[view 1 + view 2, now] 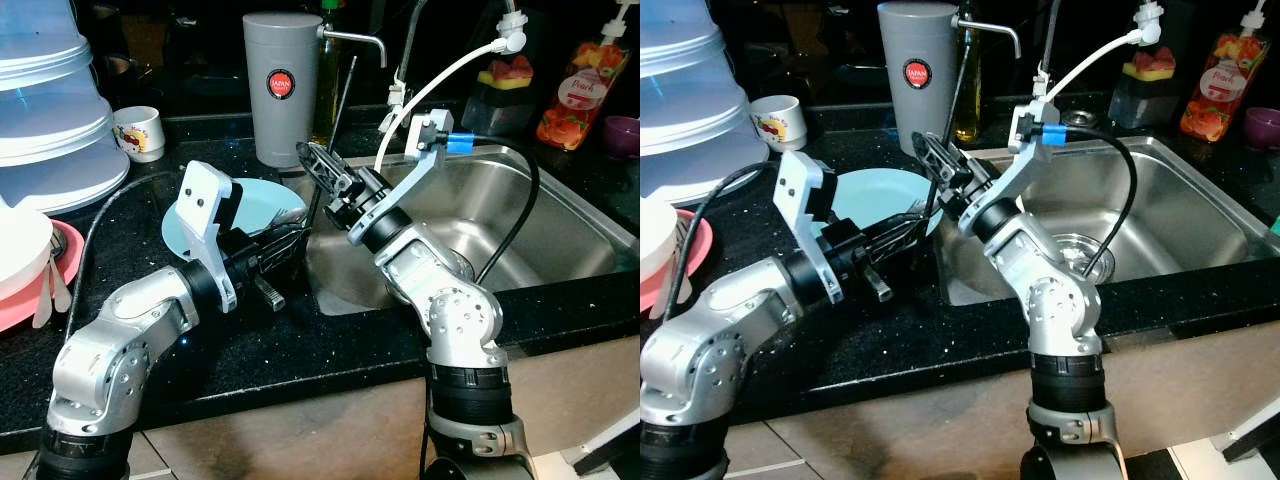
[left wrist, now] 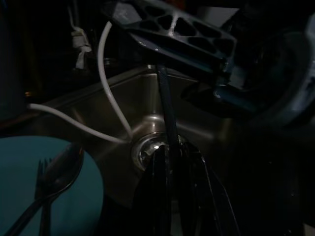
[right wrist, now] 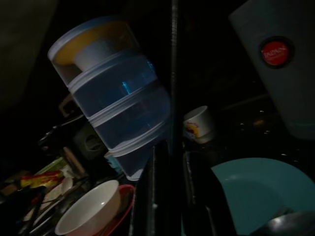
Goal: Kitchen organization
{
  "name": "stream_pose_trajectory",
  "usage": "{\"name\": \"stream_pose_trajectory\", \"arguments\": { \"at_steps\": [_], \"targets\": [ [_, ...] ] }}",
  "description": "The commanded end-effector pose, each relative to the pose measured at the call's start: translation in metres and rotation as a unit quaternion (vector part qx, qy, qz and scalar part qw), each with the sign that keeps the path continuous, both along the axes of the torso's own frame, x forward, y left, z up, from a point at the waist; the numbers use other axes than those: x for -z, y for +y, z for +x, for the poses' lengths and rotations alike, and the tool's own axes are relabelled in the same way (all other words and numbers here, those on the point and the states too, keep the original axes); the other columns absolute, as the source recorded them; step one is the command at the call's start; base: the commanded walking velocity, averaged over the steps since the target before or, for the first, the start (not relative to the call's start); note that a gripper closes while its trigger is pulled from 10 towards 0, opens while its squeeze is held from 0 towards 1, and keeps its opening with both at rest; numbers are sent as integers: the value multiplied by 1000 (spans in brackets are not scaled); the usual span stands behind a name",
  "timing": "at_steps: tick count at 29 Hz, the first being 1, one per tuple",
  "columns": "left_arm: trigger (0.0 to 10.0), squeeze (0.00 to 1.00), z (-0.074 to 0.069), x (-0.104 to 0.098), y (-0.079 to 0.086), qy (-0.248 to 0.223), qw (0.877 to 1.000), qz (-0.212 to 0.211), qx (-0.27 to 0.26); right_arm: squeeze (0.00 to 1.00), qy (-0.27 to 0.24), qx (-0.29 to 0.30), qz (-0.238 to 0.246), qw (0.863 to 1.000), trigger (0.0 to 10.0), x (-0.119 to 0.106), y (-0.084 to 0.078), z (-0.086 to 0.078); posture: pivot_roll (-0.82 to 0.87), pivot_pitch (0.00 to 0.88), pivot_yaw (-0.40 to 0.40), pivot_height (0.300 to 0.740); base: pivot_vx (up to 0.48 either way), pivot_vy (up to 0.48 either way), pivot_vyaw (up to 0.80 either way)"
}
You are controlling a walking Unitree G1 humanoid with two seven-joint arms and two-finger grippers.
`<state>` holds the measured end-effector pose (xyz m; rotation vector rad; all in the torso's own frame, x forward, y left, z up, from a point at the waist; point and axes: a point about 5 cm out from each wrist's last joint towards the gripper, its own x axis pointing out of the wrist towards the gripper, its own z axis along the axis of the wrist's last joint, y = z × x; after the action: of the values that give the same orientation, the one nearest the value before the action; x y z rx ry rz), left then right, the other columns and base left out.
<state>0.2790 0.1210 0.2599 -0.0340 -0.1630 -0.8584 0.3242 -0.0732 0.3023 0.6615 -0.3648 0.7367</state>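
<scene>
A thin dark rod (image 1: pixel 335 130), most likely a chopstick, stands nearly upright over the counter's edge where the black worktop meets the sink (image 1: pixel 560 215). Both grippers appear to have it: the left gripper (image 1: pixel 290 250) seems closed on its lower end, and the right gripper (image 1: pixel 940 165) pinches it higher up, its black fingers narrowed around the shaft in the right wrist view. It looks light, stiff and smooth, so it could swivel or slide through a loose pinch; a firm hold near the middle of the shaft would probably steady it better than one near a tip. Just beside the left gripper lies a light blue plate (image 1: pixel 865 195) carrying a fork (image 2: pixel 43 194) and a spoon (image 2: pixel 66 164), both metal, hard and likely slick against the glaze. Behind the plate stands a grey cylindrical canister (image 1: pixel 283 85) with a red badge, and to its left a small printed cup (image 1: pixel 140 132). Further left rise stacked translucent blue containers (image 1: pixel 50 110), with a white bowl on a pink plate (image 1: pixel 72 250) at the counter's edge. A white hose (image 1: pixel 450 75) arcs over the basin.
</scene>
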Motion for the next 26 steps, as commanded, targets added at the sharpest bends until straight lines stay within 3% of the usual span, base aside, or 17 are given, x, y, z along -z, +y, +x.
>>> {"name": "stream_pose_trajectory", "arguments": {
  "at_steps": [1,12,13,14,15,16,17,22,23,24,26],
  "targets": [
    [0,0,0,1,0,2,1000,1,-2,0,2,16,3,1000,0,-1,-5,3,-13,45,15,740,0,0,0],
    [0,0,5,-1,2,3,1000,8,-12,0,5,54,23,998,0,-8,-18,13,-15,75,26,740,0,0,0],
    [4549,0,7,-1,2,2,1000,13,-18,0,7,64,27,998,0,-9,-21,15,-16,76,27,740,0,0,0],
    [10000,0,8,-2,2,-4,1000,18,-19,0,16,94,36,995,0,-9,-29,21,-18,81,30,740,0,0,0],
    [10000,0,9,-2,2,-8,1000,21,-19,0,22,114,43,992,0,-9,-34,25,-18,81,30,740,0,0,0],
    [10000,749,11,-4,3,-10,1000,15,-24,0,29,140,49,988,0,-9,-41,30,-18,81,30,740,0,0,0],
    [10000,1000,15,-7,5,-13,999,3,-38,0,34,174,53,983,0,-9,-52,36,-23,84,33,740,0,0,0],
    [10000,1000,17,-9,6,-22,999,9,-47,0,29,204,47,978,0,-11,-65,43,-24,82,31,740,0,0,0],
    [10000,82,17,-8,6,-23,999,12,-46,0,26,211,47,976,0,-12,-69,44,-24,82,31,740,0,0,0],
    [10000,0,18,-8,5,-32,998,16,-50,0,18,231,34,972,0,-14,-76,46,-25,80,31,740,0,0,0],
    [10000,0,18,-8,5,-37,998,17,-54,0,13,242,23,970,0,-15,-79,47,-25,80,31,740,0,0,0]
  ]
}}
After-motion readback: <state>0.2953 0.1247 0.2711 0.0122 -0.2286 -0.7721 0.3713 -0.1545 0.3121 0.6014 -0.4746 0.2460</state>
